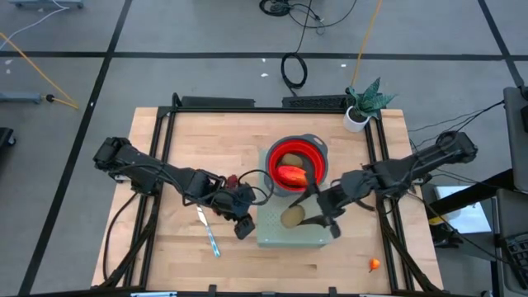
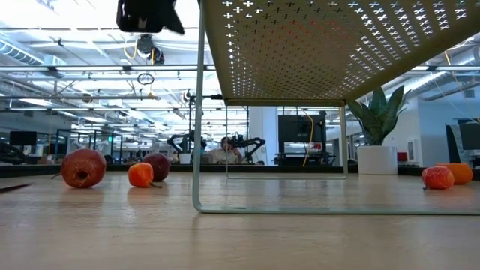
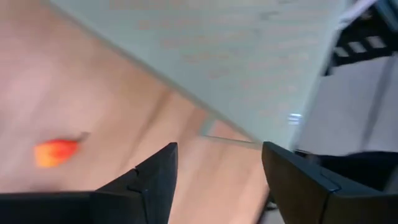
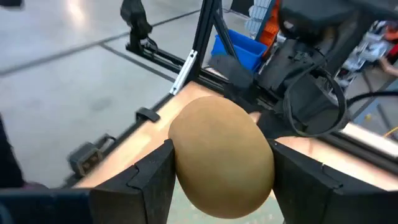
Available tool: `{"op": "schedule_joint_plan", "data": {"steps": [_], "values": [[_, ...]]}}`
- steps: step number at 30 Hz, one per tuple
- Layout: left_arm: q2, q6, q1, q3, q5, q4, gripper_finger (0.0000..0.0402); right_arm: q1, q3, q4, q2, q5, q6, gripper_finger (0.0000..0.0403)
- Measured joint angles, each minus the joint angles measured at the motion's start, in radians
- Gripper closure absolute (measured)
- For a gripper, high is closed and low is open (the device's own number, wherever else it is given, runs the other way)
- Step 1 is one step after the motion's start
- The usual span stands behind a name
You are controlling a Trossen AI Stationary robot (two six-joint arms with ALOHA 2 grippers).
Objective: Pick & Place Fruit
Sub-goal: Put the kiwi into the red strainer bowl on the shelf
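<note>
Fruit is lying scattered: from above, the long red fruit (image 1: 290, 174) is sitting in the red bowl (image 1: 318, 152), while the right gripper (image 1: 318, 216) is holding a brown oval (image 1: 292, 217) over the green platform (image 1: 289, 235). At worktop (image 2: 240, 240) level, a red ball (image 2: 83, 167) is waiting. The left gripper (image 3: 217, 177) is hovering, fingers apart and empty, seemingly lining up a tiny orange fruit (image 3: 55, 152). The right wrist view is showing the fingers (image 4: 146, 180) clamped on the oval.
</note>
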Motion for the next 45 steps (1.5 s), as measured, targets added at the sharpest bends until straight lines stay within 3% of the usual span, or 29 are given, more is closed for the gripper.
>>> {"op": "schedule_joint_plan", "data": {"steps": [10, 17, 26, 35, 45], "values": [[-0.006, 0.177, 0.005, 0.0, -0.102, -0.066, 0.0222, 0.048, 0.0, -0.039, -0.139, 0.0, 0.166, 0.0186], [-0.112, 0.211, 0.017, -0.066, -0.121, -0.063, 0.0267, 0.081, 0.0, -0.036, -0.181, 0.0, 0.197, 0.0186], [-0.385, 0.219, 0.021, -0.334, -0.126, 0.185, 0.0298, 0.094, 0.0, -0.004, -0.182, 0.0, 0.199, 0.0186], [-0.647, 0.265, 0.018, -0.62, -0.127, 0.37, 0.03, 0.094, 0.0, 0.088, -0.182, 0.0, 0.245, 0.0186], [-0.928, 0.335, 0.018, -0.849, -0.16, 0.478, 0.03, 0.093, 0.0, 0.324, -0.154, 0.001, 0.269, 0.0187]]}}
